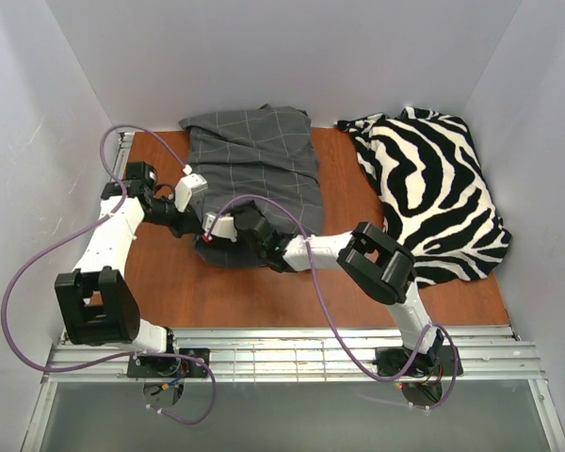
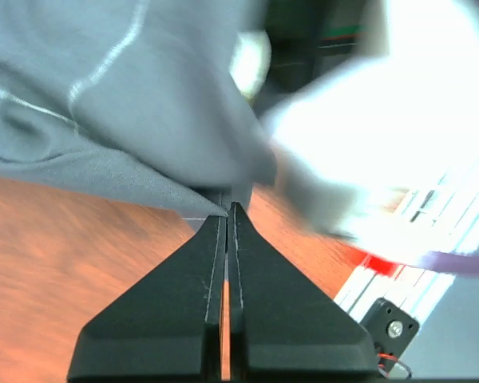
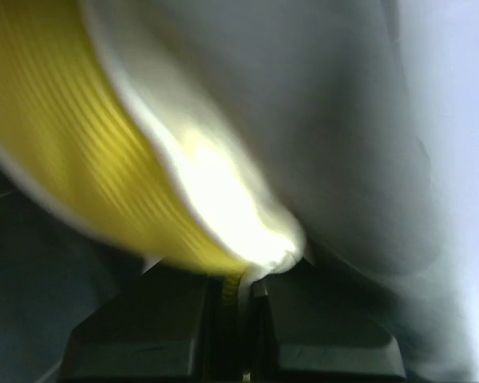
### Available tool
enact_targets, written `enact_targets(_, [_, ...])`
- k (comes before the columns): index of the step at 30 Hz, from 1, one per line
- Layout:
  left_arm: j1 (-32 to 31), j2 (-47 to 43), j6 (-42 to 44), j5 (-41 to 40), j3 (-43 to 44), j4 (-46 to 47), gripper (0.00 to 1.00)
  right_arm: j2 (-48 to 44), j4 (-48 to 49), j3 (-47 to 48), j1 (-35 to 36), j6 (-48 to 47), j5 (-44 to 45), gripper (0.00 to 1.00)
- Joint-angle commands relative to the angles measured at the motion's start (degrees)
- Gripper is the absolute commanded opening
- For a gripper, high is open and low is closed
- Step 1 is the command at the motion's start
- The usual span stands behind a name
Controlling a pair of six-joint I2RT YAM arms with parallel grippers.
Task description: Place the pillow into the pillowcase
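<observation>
The dark grey pillowcase [image 1: 254,160] with thin grid lines lies at the back middle of the table. My left gripper [image 1: 196,231] is at its near left edge. In the left wrist view it [image 2: 228,214] is shut on the hem of the pillowcase [image 2: 104,96]. My right gripper [image 1: 245,226] reaches into the near edge of the case. In the right wrist view it [image 3: 243,279] is shut on the corner of the pillow [image 3: 215,191], whose yellow-green side edge [image 3: 64,136] shows. The pillow is hidden in the top view.
The zebra-striped fabric [image 1: 433,198] lies bunched at the back right. The brown table [image 1: 264,292] is walled in by white panels. A metal rail [image 1: 282,353] runs along the front. Purple cables loop over both arms.
</observation>
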Motion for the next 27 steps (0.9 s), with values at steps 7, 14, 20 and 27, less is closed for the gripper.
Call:
enact_targets(7, [0.0,-11.7,1.9,16.0,9.0,-21.3,0.00,10.6,5.7,14.4,-4.1,2.4,10.9,0.01])
enact_targets(14, [1.0,-11.4,-2.3,18.1,13.3,-21.0,0.00,7.5,3.7,4.0,-3.5,1.7,3.5,0.01])
enact_targets(20, [9.6,-13.9,-10.5,17.0,2.7,-10.7,0.00,-18.9,-14.3,-10.2,2.4,10.8,-15.7,0.46])
enact_targets(27, [11.8,-7.7,-16.4,1.5,-5.9,-0.2,0.00,-37.1,-48.2,-3.8,-2.8,13.5,-35.7,0.82])
